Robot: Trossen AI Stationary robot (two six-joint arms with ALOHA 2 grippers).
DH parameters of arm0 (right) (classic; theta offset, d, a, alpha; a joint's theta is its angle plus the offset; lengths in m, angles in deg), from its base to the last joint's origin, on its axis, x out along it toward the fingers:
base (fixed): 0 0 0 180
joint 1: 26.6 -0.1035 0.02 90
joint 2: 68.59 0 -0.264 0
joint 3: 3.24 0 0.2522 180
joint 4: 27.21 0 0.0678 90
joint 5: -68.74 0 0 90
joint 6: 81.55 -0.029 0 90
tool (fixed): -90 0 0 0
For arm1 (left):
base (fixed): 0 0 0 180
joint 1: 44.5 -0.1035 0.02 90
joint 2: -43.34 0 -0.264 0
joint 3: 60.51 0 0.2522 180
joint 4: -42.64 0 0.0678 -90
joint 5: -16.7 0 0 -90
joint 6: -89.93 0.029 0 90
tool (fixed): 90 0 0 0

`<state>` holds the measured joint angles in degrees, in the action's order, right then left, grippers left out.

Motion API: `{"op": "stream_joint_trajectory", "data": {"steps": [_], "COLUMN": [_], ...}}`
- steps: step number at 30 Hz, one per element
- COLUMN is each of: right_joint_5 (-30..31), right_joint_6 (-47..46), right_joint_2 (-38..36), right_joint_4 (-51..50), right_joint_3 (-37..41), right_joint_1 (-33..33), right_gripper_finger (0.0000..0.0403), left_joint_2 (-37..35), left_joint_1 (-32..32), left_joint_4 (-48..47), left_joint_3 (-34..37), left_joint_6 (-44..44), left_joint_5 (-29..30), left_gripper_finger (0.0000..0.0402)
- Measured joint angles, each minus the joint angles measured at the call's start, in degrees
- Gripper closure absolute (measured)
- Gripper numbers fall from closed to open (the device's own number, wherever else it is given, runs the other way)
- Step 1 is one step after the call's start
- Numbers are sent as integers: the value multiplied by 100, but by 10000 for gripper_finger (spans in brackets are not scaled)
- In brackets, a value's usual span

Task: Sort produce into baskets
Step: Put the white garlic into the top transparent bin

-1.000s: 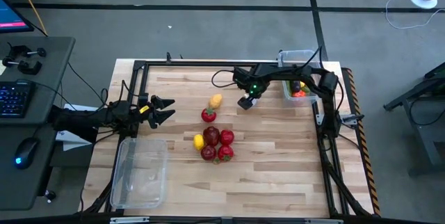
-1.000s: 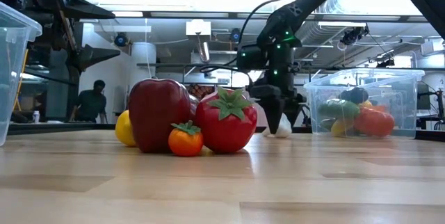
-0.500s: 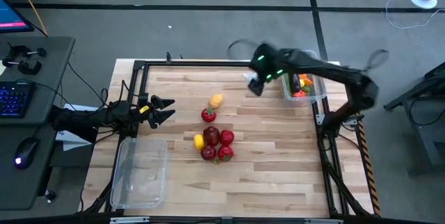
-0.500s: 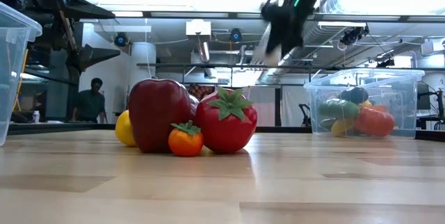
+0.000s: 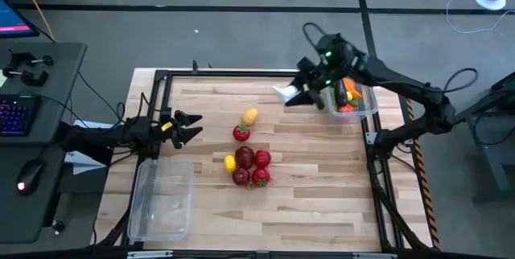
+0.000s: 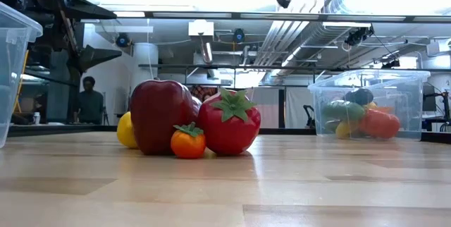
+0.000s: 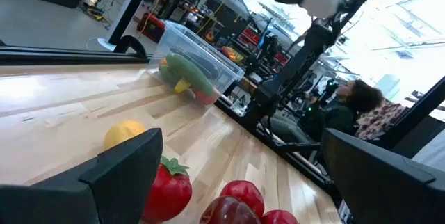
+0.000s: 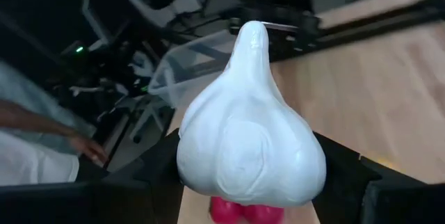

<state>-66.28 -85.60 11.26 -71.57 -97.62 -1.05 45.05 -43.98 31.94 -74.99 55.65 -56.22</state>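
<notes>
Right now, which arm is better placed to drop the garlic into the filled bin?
Right. The right gripper holds the garlic, raised above the table just beside the filled bin at the far right corner. The left gripper hovers open across the table, near the other bin.

Wooden slatted table [image 5: 306,178], black-framed. Resting on it:
- clear bin [image 5: 161,201], near left corner, nothing visible inside
- clear bin [image 5: 352,98], far right edge, holding mixed produce
- centre cluster — lemon [image 5: 230,163], dark red apple [image 5: 245,158], strawberries [image 5: 262,159]
- just beyond — tomato [image 5: 241,133] touching a yellow-orange fruit [image 5: 250,117]
</notes>
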Motion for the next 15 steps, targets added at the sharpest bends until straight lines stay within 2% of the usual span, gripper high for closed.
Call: {"op": "stream_joint_trajectory", "data": {"steps": [7, 11, 15], "right_joint_5": [-205, -195, 378], "right_joint_6": [-238, -927, -1675], "right_joint_2": [779, 1208, 1557], "right_joint_4": [1676, 2873, 4076], "right_joint_3": [2, 2, 2], "right_joint_1": [-1025, -1575, -2120], "right_gripper_finger": [175, 175, 174], "left_joint_2": [0, 0, 0], "left_joint_1": [0, -1, -1], "left_joint_4": [1, 1, 0], "left_joint_3": [-1, 1, -1], "left_joint_6": [0, 0, 0], "left_joint_5": [1, 0, 0], "left_gripper_finger": [23, 23, 23]}}
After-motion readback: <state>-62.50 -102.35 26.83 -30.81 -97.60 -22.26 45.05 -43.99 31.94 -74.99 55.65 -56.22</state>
